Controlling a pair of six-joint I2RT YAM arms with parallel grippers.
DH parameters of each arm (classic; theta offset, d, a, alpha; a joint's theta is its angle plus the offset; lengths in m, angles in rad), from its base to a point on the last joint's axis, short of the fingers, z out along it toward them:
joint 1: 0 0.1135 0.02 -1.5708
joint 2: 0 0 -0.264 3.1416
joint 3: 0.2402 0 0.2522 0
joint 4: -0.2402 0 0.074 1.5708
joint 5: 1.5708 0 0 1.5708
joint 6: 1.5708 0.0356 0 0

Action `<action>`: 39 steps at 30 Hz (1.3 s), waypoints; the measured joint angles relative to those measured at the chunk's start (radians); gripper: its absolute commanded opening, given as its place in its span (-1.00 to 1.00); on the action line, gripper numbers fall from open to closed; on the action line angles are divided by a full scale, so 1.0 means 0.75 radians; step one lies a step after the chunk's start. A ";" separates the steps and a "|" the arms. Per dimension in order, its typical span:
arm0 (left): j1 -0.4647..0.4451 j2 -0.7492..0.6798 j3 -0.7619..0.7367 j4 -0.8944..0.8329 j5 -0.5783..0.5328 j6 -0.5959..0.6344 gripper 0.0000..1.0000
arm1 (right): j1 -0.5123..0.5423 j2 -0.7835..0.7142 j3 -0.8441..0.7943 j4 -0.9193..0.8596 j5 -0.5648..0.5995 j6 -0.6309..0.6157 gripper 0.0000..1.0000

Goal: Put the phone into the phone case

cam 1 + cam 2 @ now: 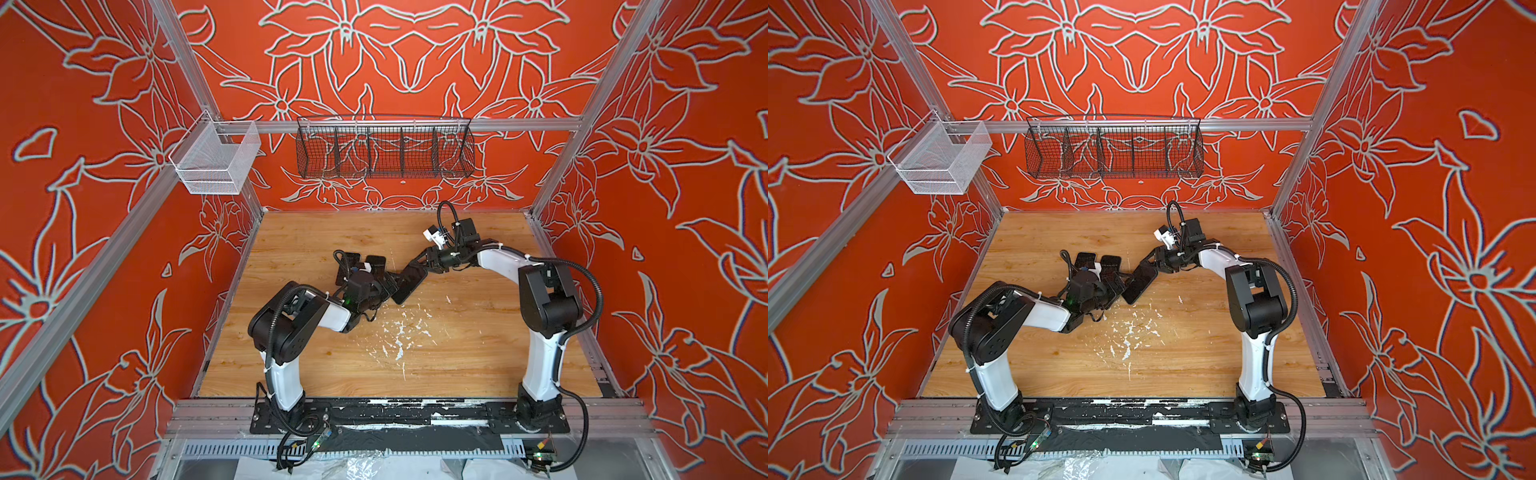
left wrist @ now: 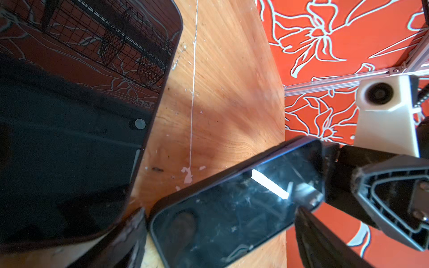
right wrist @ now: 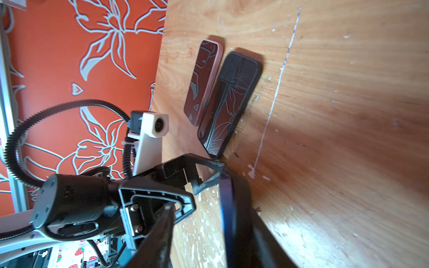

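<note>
2 grippers meet mid-table at the phone (image 1: 409,284). In both top views it is held diagonally, tilted up off the wooden table (image 1: 457,365), dark glossy face up. The right gripper (image 1: 420,268) is at the phone's far end. In the left wrist view its fingers (image 2: 332,167) sit on either side of that end. In the right wrist view the phone shows edge-on, with bare wood visible between it and 1 finger (image 3: 162,236). We log the jaws as holding the phone by its end.

The left gripper (image 1: 388,286) is at the phone's other end, jaws spread wide and holding nothing. 1 of its fingers (image 2: 133,232) is right at the phone's near corner, and we cannot tell if it touches.

2 more flat pieces lie side by side beyond the left gripper, nearly touching each other. They are a pink-rimmed slab (image 3: 204,81) and a black-rimmed slab (image 3: 228,104), both glossy and reflecting the red wall. We cannot tell which of them, if either, is the case. The phone is held just beside the black-rimmed slab, outside it. White scuffs (image 1: 399,332) mark the table nearer the arm bases.
</note>
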 measured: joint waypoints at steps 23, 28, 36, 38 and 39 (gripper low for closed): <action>0.000 -0.097 -0.035 -0.110 -0.002 0.101 0.94 | 0.021 -0.105 -0.041 -0.101 0.184 -0.081 -1.00; 0.022 -0.282 -0.032 -0.268 0.030 0.242 0.94 | 0.021 -0.192 -0.041 -0.117 0.157 -0.102 -1.00; 0.245 -0.629 0.207 -0.587 0.496 0.571 0.94 | 0.021 -0.373 -0.042 -0.203 -0.072 -0.140 -1.00; 0.286 -0.653 0.283 -0.665 0.640 0.643 0.94 | 0.021 -0.423 -0.050 -0.209 -0.128 -0.150 -1.00; 0.292 -0.655 0.315 -0.705 0.699 0.680 0.94 | 0.021 -0.449 -0.060 -0.209 -0.157 -0.151 -1.00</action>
